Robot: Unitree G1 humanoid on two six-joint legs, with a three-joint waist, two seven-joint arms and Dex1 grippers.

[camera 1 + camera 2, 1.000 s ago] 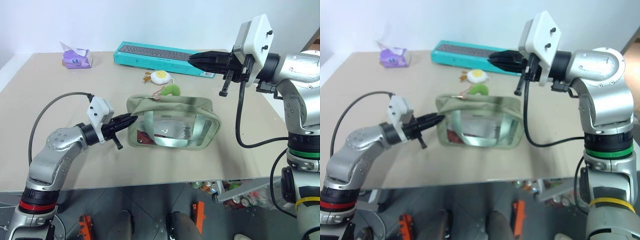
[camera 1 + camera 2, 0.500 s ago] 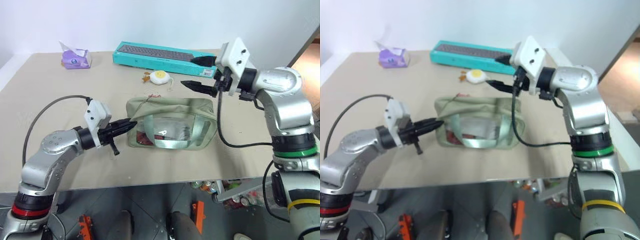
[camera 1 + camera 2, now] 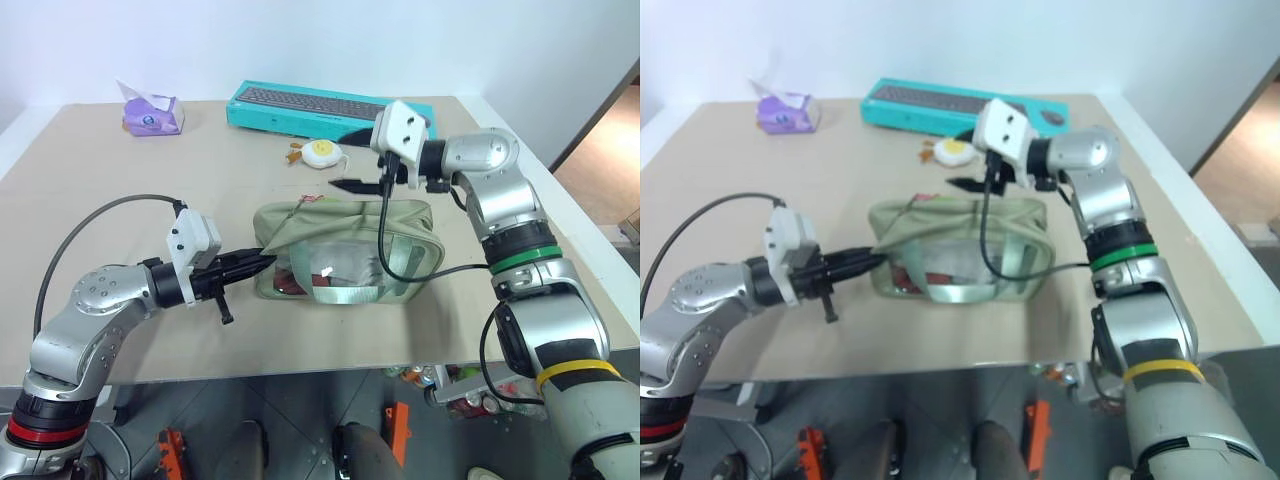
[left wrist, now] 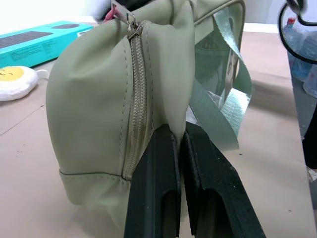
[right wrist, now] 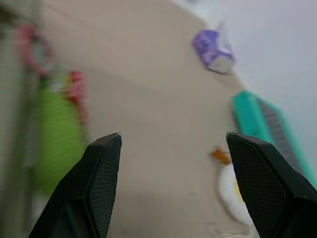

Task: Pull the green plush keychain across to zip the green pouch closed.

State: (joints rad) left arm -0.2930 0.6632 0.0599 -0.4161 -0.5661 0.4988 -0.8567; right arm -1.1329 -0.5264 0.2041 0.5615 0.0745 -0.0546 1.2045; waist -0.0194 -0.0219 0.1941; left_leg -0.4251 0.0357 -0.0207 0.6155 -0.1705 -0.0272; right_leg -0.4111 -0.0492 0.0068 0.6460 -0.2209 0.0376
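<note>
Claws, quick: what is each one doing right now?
Left claw: shut on the end of the green pouch.
Right claw: open, holding nothing, near the green plush keychain.

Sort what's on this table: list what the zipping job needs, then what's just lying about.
For the job:
green pouch
green plush keychain, behind the pouch
left pincer, shut on the pouch's near end
right pincer, open

Lying about:
teal keyboard box
egg plush
purple tissue pack
</note>
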